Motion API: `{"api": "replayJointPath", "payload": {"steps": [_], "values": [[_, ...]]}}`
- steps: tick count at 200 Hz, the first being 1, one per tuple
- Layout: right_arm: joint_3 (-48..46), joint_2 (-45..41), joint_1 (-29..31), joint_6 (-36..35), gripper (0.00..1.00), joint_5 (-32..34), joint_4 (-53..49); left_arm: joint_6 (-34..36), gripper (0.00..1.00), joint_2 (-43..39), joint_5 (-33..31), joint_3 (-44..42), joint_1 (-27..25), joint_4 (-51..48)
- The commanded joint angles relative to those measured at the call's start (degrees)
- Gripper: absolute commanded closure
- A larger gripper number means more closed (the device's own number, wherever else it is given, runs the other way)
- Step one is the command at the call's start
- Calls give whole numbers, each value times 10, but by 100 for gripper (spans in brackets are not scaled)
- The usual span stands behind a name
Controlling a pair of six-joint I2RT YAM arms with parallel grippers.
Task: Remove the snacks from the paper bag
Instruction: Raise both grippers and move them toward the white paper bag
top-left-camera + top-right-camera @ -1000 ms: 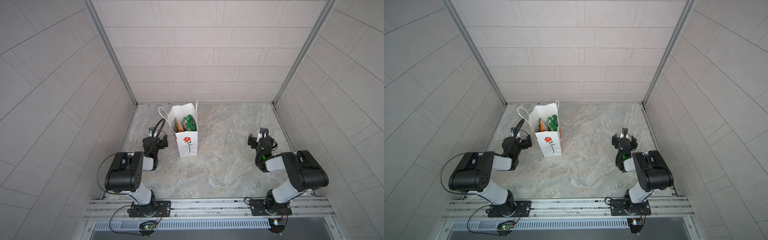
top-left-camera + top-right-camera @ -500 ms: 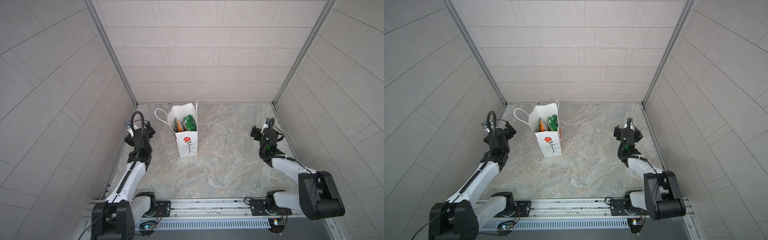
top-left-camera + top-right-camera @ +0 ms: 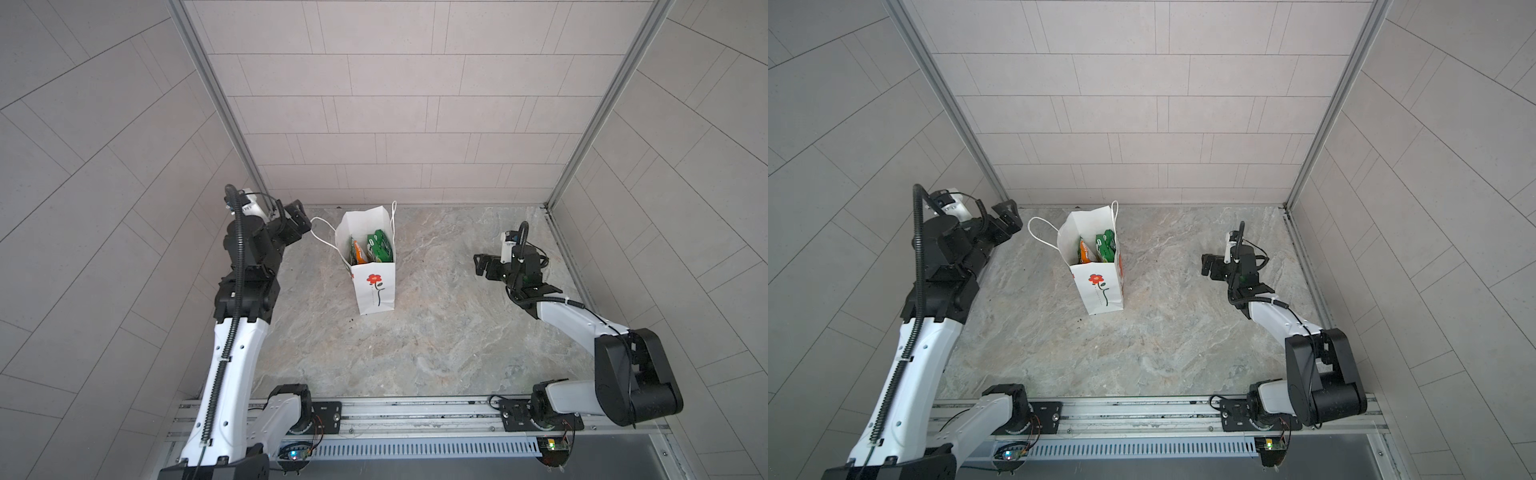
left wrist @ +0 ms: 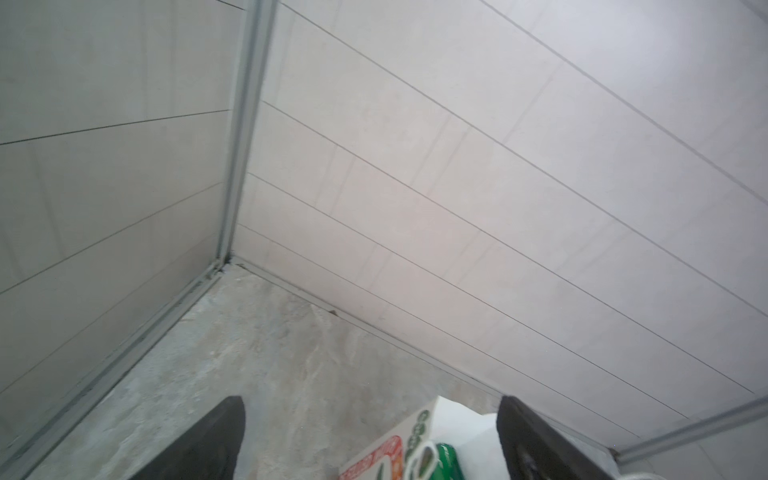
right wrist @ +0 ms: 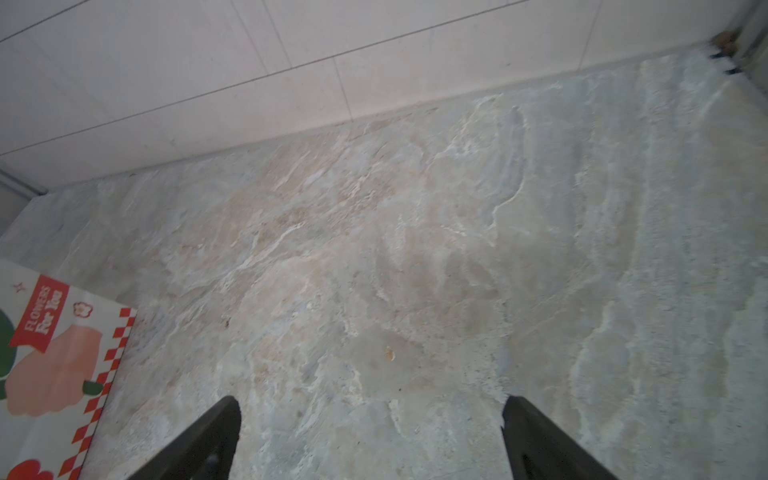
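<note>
Standing upright: paper bag [image 3: 376,291], snacks [image 3: 372,249] inside.
Left gripper [image 3: 297,220] just left of it, right gripper [image 3: 481,266] well right; both jaws spread wide.

Upright paper bag [image 3: 376,286] on marbled stone floor [image 3: 415,340]

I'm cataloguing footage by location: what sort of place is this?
Probably a robot test booth, not a home: tile-look wall panels in metal framing enclose a stone-pattern tabletop, and the left arm and right arm are mounted on a rail at its front edge.
</note>
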Motion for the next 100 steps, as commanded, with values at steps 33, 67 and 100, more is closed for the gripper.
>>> {"api": "replayJointPath", "payload": {"steps": [33,67,100], "values": [[33,30,44,16,1,-43,-6,-45,10,59,154,44,2,-70],[46,44,70,20,0,-49,-2,-44,15,72,145,39,6,-84],[58,57,85,20,1,-53,-3,-50,26,81,151,28,7,-82]]}}
